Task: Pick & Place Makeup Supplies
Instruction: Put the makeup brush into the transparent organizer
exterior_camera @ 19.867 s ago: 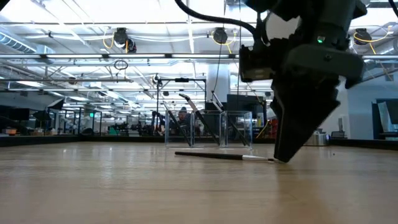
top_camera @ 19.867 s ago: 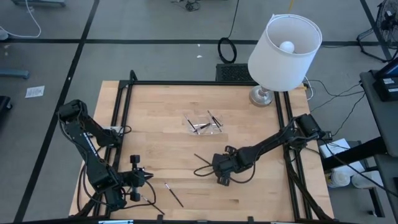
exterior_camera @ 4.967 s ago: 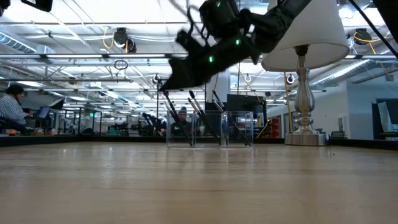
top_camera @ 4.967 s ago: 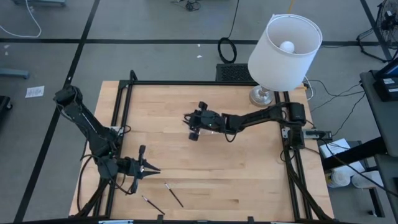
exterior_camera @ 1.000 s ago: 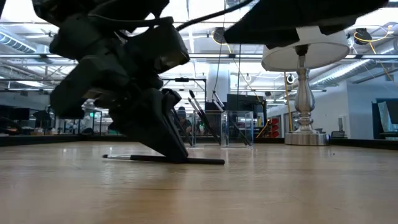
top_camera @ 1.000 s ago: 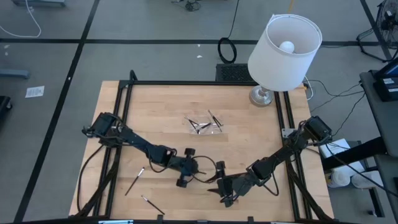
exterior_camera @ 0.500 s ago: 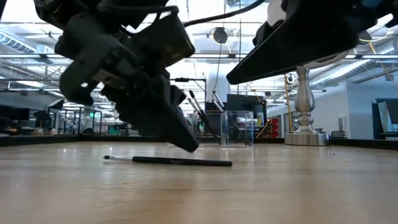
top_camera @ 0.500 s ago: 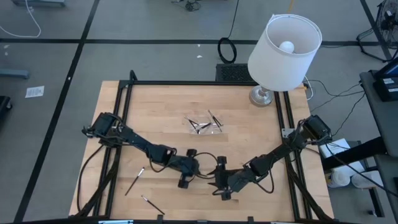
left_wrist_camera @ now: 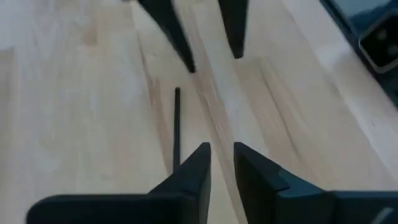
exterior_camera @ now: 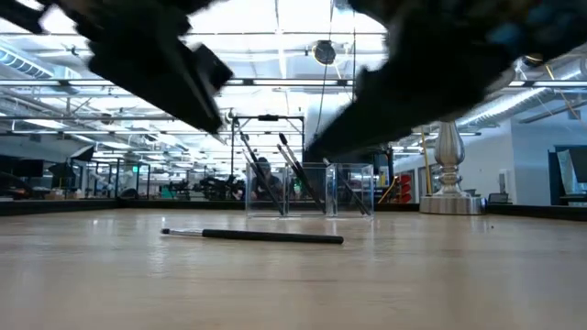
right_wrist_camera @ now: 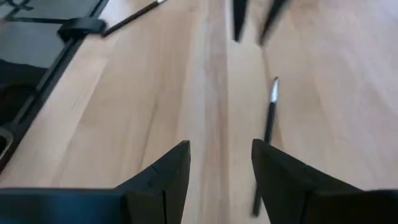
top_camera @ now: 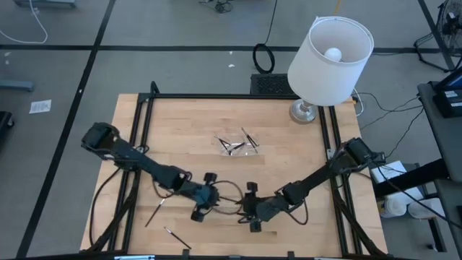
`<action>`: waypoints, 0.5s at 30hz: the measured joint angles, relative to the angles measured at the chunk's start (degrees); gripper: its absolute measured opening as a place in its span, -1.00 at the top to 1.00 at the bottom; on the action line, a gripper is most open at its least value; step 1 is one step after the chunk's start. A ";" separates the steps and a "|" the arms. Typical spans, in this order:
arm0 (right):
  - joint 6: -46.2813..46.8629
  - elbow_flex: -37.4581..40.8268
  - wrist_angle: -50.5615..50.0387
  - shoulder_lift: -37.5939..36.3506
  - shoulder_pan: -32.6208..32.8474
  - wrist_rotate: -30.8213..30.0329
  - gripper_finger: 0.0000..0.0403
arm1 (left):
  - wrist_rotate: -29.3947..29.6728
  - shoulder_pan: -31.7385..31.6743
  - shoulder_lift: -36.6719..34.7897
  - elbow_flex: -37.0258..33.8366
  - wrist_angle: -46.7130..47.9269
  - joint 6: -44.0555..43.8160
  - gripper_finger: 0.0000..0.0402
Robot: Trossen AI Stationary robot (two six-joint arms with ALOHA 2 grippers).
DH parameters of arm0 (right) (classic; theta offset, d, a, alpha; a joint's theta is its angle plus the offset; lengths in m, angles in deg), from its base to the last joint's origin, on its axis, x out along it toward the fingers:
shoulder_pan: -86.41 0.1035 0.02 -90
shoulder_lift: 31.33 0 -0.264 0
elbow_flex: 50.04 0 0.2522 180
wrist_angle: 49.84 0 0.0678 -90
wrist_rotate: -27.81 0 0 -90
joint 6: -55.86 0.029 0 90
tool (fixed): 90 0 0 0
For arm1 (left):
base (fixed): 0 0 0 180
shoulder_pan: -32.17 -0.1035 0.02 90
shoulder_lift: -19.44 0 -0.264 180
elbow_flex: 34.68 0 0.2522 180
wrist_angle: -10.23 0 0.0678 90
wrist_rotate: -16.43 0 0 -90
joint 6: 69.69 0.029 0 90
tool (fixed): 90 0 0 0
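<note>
Wood table (top_camera: pixel 289 159): stick (exterior_camera: pixel 252 236) between grippers, mid-front.

Thin dark stick (exterior_camera: pixel 252 236) lies flat on wood, silvery end tipped.

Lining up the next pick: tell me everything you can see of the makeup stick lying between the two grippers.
The makeup stick is a thin, straight, dark rod with a pale silvery end, seemingly a slim brush or pencil. It lies flat on the wooden table, unheld. The left gripper and the right gripper face each other over it from opposite sides, both lifted clear of it. In the right wrist view it runs just beside that gripper's open fingers. Nothing but the tabletop touches it.
</note>
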 joint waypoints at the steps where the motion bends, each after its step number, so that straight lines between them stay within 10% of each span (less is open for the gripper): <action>1: -0.02 -0.80 -0.28 0.34 -0.43 0.09 0.21 | 2.15 1.41 -1.00 0.00 1.28 0.74 0.68; 15: 0.46 -24.87 -24.77 10.48 -9.39 14.46 0.21 | 28.07 19.97 -16.03 0.04 8.34 0.23 0.96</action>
